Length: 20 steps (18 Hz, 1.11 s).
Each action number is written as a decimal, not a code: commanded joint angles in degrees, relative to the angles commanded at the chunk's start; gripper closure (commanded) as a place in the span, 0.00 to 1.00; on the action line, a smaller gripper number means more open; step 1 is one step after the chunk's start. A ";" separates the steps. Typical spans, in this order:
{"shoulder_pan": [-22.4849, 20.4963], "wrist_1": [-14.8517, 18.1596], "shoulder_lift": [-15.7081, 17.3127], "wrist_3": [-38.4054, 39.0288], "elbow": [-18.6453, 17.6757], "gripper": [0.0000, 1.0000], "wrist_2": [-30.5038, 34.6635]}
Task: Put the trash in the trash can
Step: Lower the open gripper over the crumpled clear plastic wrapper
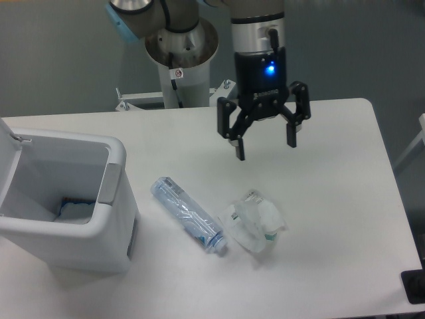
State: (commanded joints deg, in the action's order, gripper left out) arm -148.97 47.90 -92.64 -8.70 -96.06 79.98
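The trash lies on the white table (332, 173) in two pieces. A clear plastic water bottle (188, 214) rests on its side, cap toward the front right. Touching its cap end is a crumpled clear-and-white wrapper (254, 224) with a bit of green print. The trash can (63, 199), a white boxy bin with a grey side panel, stands at the left with its lid flipped open; something pale blue shows inside. My gripper (265, 149) hangs open above the table, behind the wrapper, with nothing between its fingers.
The arm's base column (179, 66) rises behind the table's far edge. The table's right edge runs near a dark object (415, 287) at the lower right corner.
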 joint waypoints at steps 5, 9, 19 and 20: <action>0.00 -0.17 -1.40 -4.57 -3.34 0.00 2.20; -1.41 -1.40 -7.63 -4.66 -2.73 0.00 1.68; 0.52 -4.13 -19.42 -6.94 -1.33 0.00 0.62; 0.61 -4.13 -20.38 -7.29 -1.24 0.00 0.44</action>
State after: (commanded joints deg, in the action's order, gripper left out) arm -148.36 43.77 -113.02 -15.99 -97.30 80.42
